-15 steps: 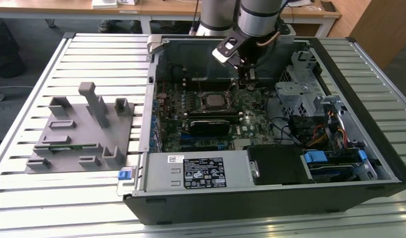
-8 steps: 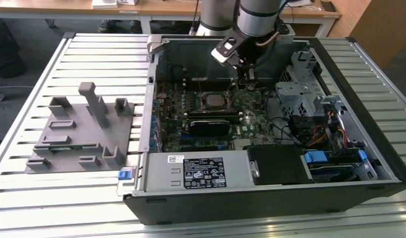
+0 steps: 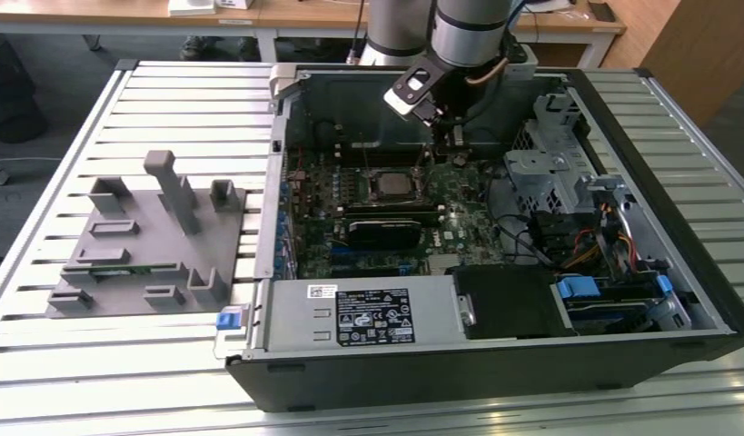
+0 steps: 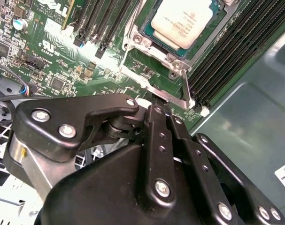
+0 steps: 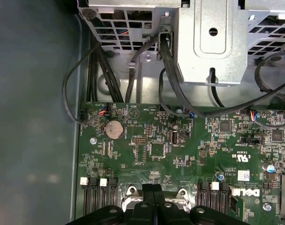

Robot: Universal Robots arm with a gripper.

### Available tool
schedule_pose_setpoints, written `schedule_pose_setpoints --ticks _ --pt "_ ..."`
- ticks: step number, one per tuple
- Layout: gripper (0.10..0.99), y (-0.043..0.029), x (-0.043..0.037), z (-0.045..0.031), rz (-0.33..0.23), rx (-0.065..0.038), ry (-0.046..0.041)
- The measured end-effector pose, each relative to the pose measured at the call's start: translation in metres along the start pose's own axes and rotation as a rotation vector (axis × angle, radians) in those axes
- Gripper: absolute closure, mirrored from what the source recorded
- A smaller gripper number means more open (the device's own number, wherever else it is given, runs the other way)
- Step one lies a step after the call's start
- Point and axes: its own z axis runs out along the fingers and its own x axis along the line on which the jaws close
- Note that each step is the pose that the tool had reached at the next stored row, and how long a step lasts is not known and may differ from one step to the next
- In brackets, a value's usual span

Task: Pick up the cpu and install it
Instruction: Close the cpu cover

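Note:
The cpu (image 3: 390, 186), a square chip with a shiny silver top, lies flat in the motherboard socket inside the open computer case (image 3: 614, 109). In the second wrist view the cpu (image 4: 184, 21) sits inside the metal socket frame (image 4: 154, 86). My gripper (image 3: 448, 145) hangs over the board just beyond the socket, toward the back of the case. Its black fingers (image 4: 156, 136) are pressed together with nothing between them, and the tips are close to the frame's edge and its lever (image 4: 186, 93). In the first wrist view the shut fingers (image 5: 153, 197) point at the socket's edge.
A grey fixture plate (image 3: 153, 236) with upright posts lies on the slatted table at the exterior view's left. In the case are a power supply (image 3: 360, 313), a metal drive cage (image 5: 212, 42), black cables (image 5: 170, 70) and memory slots (image 4: 231, 51). The case walls close in on all sides.

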Motion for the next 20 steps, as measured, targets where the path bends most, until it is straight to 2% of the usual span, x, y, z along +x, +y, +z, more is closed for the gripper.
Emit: schedule_pose_setpoints --ticks 20 --pt "0.980 -0.0062 0.0001 -0.0001 0.000 0.000 0.0000"
